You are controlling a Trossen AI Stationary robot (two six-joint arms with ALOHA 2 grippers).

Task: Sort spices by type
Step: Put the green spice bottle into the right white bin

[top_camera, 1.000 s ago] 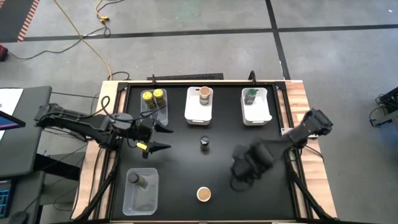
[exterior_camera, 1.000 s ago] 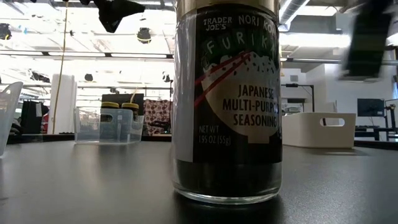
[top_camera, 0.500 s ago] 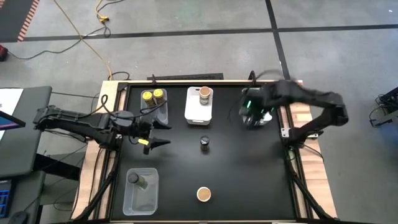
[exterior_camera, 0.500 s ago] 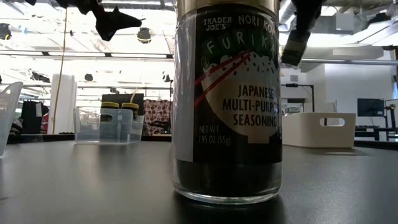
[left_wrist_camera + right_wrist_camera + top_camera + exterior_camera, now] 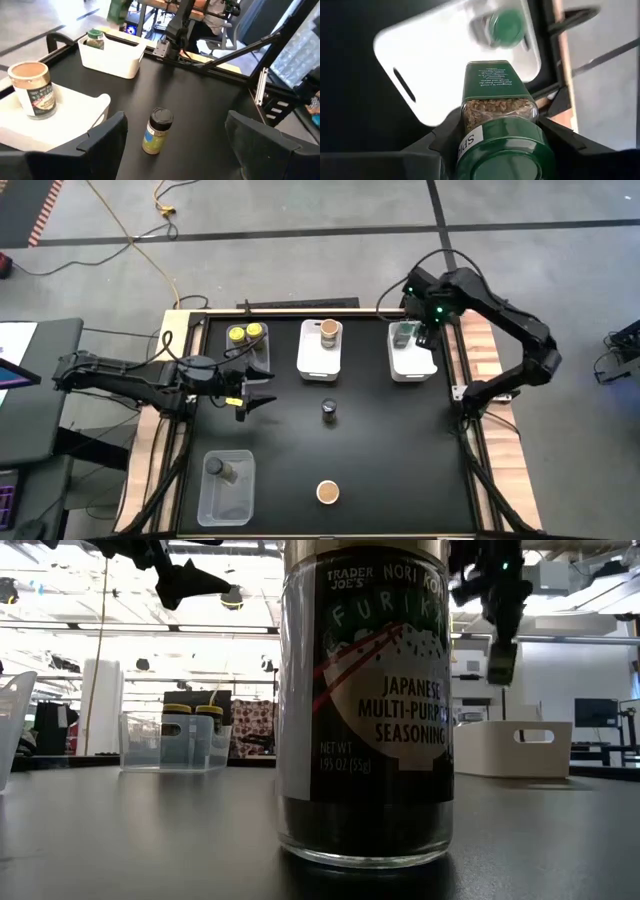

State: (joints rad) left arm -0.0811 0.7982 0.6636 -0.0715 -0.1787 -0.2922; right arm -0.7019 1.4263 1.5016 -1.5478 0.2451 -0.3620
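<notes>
The right hand (image 5: 492, 135), holding a green-topped jar (image 5: 497, 115), had swung across the tabletop to above the white bin (image 5: 411, 362) with another green jar (image 5: 403, 333), nearly ready to drop, while the left hand (image 5: 262, 392) stayed wide.

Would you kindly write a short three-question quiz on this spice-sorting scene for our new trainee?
1. True or false: the right gripper holds a green-topped jar above the white bin on the right.
2. How many yellow-topped jars stand in the clear bin at the back left?
3. Which jar stands loose near the table's middle: A, dark-topped; B, yellow-topped; C, green-topped?

Key: 1 true; 2 two; 3 A.
</notes>
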